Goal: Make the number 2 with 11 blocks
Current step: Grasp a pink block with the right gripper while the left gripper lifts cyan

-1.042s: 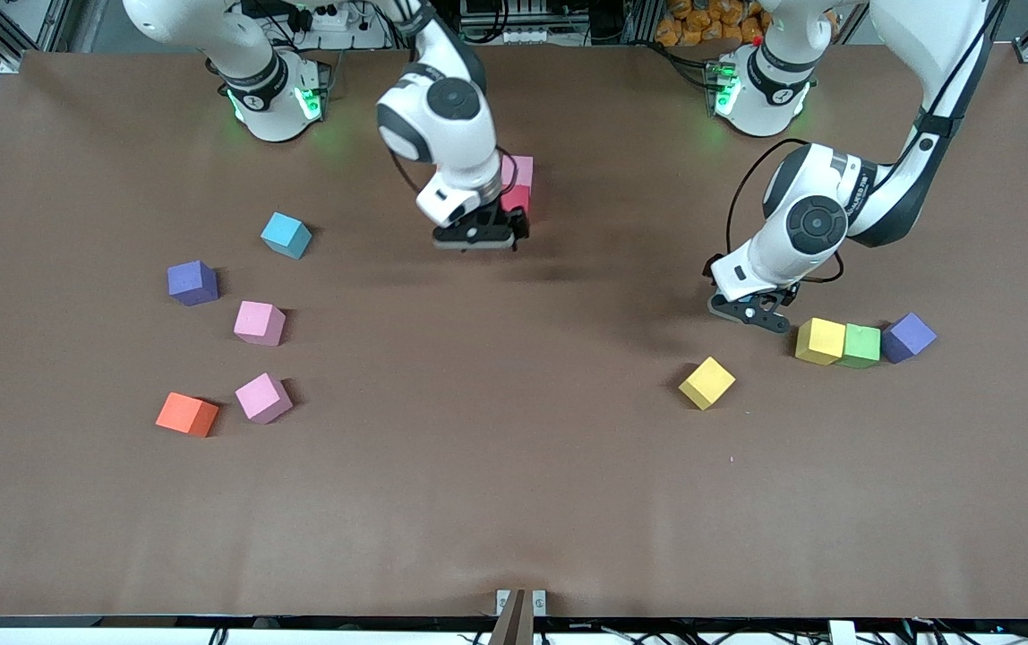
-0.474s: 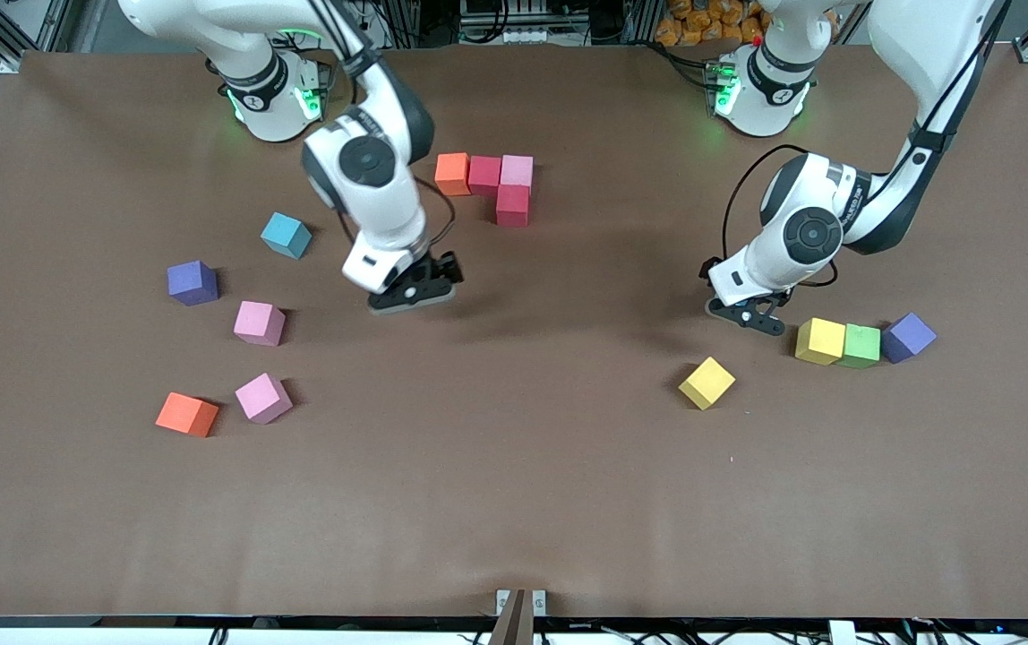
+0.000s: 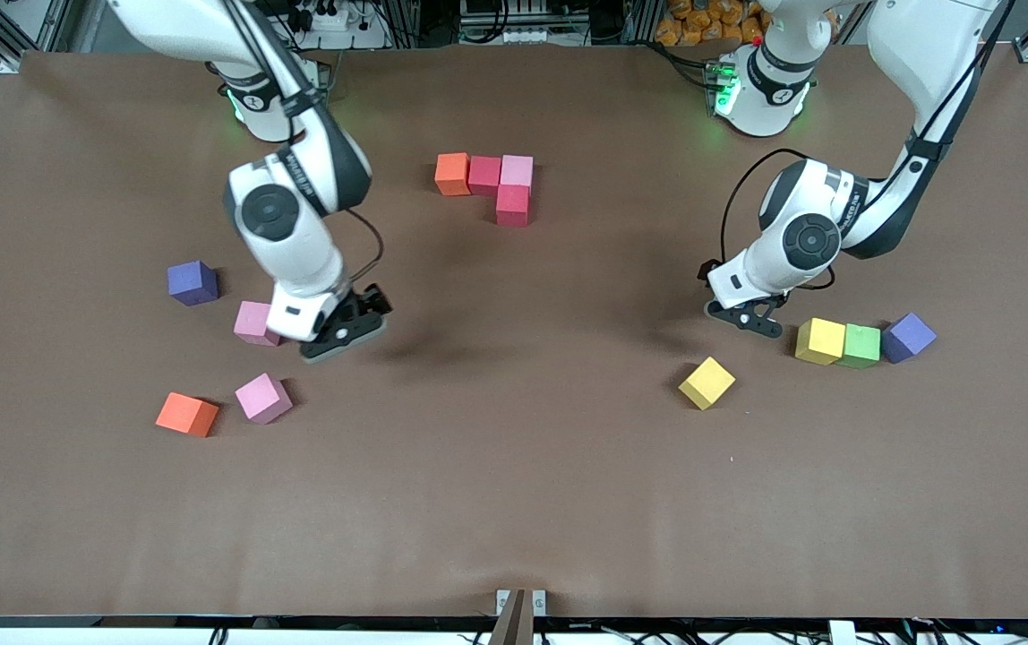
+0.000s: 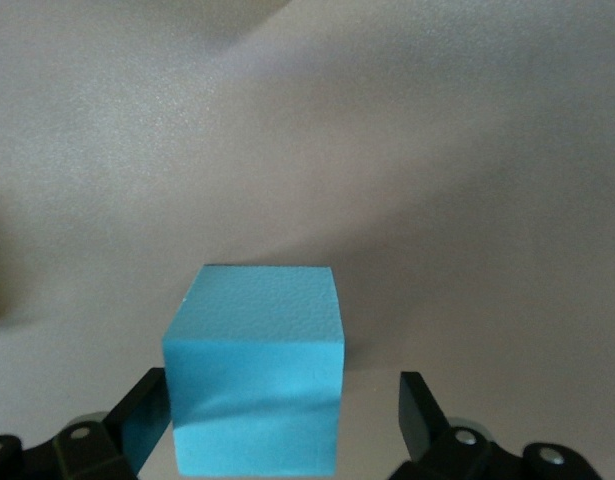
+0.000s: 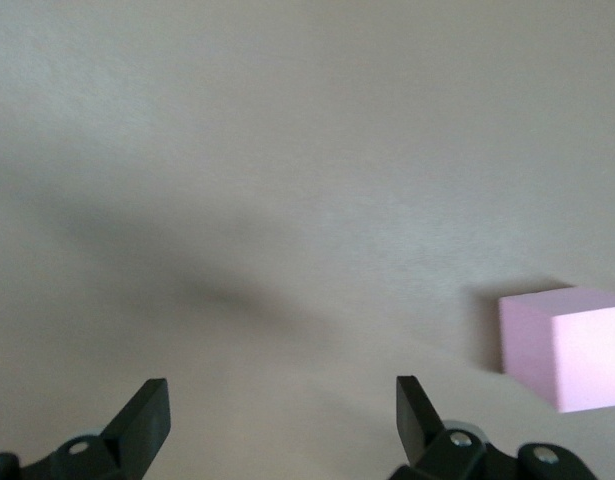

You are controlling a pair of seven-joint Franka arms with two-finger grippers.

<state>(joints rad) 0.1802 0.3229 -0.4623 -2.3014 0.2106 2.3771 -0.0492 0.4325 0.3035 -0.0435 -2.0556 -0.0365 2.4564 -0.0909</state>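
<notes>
Front view: both grippers' jaws gape open; bare table point(image 3: 514, 502) spreads toward camera.

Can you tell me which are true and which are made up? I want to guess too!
1. Four blocks touch each other in the middle of the table. True.
2. The green cube sits between a yellow cube and a purple cube. True.
3. The right gripper holds a pink block. False: it is open and empty; a pink block lies beside it on the table.
4. A yellow block sits between the left gripper's fingers. False: it is a blue cube, and the gripper is open.
5. The number 2 is finished. False: only four blocks are joined.
</notes>
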